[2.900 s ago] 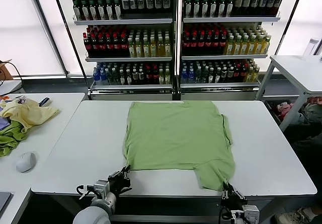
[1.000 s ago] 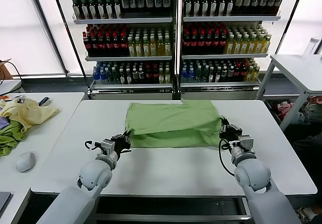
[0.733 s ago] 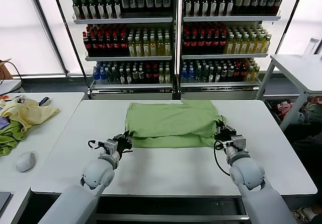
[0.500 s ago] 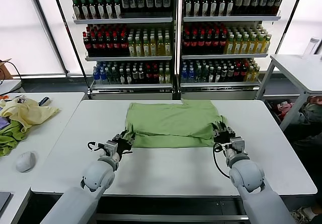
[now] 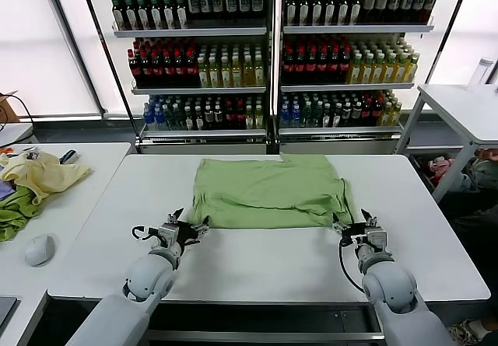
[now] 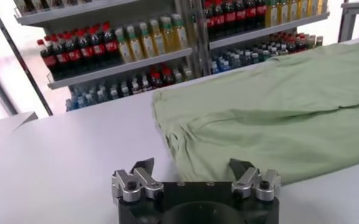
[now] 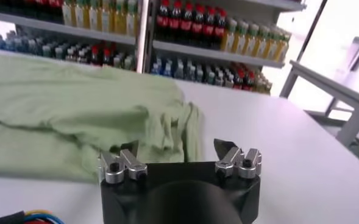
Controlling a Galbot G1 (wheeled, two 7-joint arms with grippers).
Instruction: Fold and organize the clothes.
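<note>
Both grippers have let go since about three seconds ago: the light sage-green shirt [image 5: 269, 190], folded in half, is now lying at the frame's centre on the white table [image 5: 257, 264]. The left gripper [image 5: 185, 228] and right gripper [image 5: 355, 229] are sitting spread open, empty, just below its lower corners. Wrist views are revealing the bunched, layered hem [image 6: 240, 164] [image 7: 75, 155].

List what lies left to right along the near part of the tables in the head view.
Mouse → left gripper, open → shirt → right gripper, open.
</note>
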